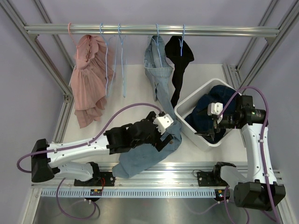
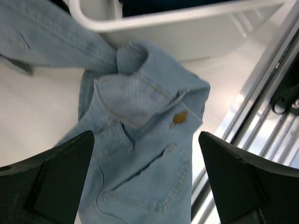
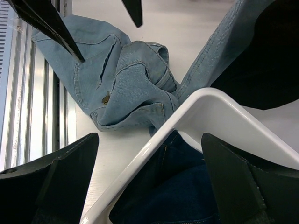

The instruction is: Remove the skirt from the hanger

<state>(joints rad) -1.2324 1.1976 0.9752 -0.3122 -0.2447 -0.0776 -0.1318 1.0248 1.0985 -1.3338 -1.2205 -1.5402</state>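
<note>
Light-blue denim skirt (image 1: 158, 77) appears to hang from the thin blue wire hanger (image 1: 157, 37) on the aluminium rail (image 1: 210, 31) over the white table's (image 1: 135, 88) far edge. Its lower end lies heaped near the front edge, beside the white plastic bin (image 1: 196, 93). Left gripper (image 1: 164, 136) above heap, fingers spread, empty. Right gripper (image 1: 216, 129) over bin, likewise spread. Judgement: denim soft, fairly heavy, not slippery; pinch the thick banded seam by the brass button (image 2: 179, 118).

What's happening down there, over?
Left tool open over denim skirt. Right tool open over white bin. Skirt top on hanger, rest on table. Bin close alongside.
</note>
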